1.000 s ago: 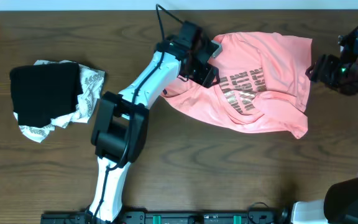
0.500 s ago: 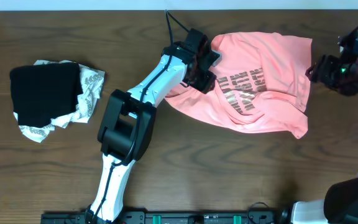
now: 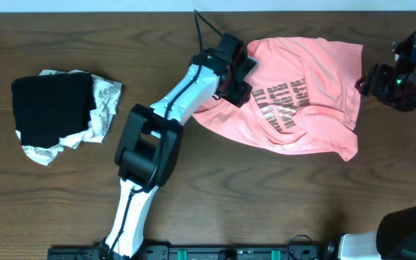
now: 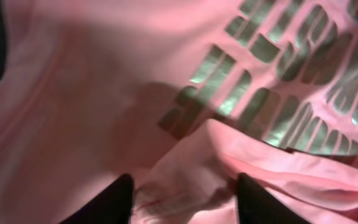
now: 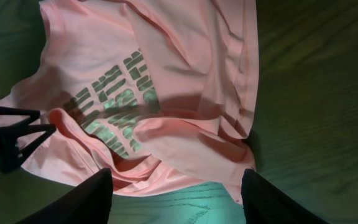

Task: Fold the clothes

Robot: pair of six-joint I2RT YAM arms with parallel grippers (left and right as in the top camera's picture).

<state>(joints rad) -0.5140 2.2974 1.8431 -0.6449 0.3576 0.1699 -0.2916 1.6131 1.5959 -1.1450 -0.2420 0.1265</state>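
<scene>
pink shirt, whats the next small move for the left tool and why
Probably close the left tool firmly on the raised fold of the shirt, ready to lift: that fold sits between its fingers, beside the lettering, and the shirt lies rumpled, not yet folded.

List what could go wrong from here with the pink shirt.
1. A bunched fold of the T-shirt sits between the fingers of the left gripper; it may catch several layers and drag the whole garment.
2. The right gripper hangs open beside the shirt's edge, holding nothing, so that side could slide when pulled.
3. The fabric lies rumpled, the lettering partly creased; folding now would likely trap wrinkles.
</scene>
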